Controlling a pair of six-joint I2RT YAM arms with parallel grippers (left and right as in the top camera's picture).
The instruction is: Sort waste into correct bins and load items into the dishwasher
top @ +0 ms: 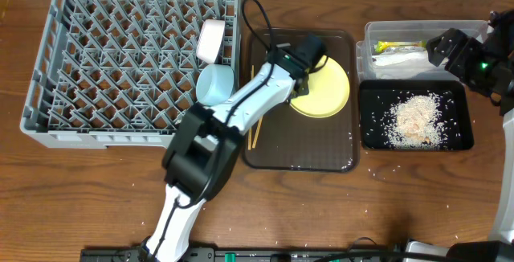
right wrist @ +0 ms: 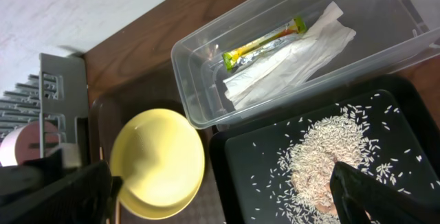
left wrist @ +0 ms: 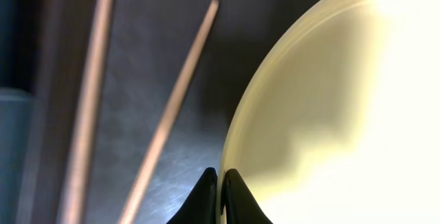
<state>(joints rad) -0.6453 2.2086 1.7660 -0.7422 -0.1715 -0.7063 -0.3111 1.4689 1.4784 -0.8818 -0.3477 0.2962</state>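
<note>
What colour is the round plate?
The plate is pale yellow, seen best in the right wrist view.

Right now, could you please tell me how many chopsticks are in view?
2. Both lie on the brown tray beside the yellow plate: one chopstick nearer it, the other farther out.

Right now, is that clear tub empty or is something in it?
Not empty. The tub holds a green-and-yellow wrapper and a white napkin, both lying on its floor in the right wrist view.
</note>
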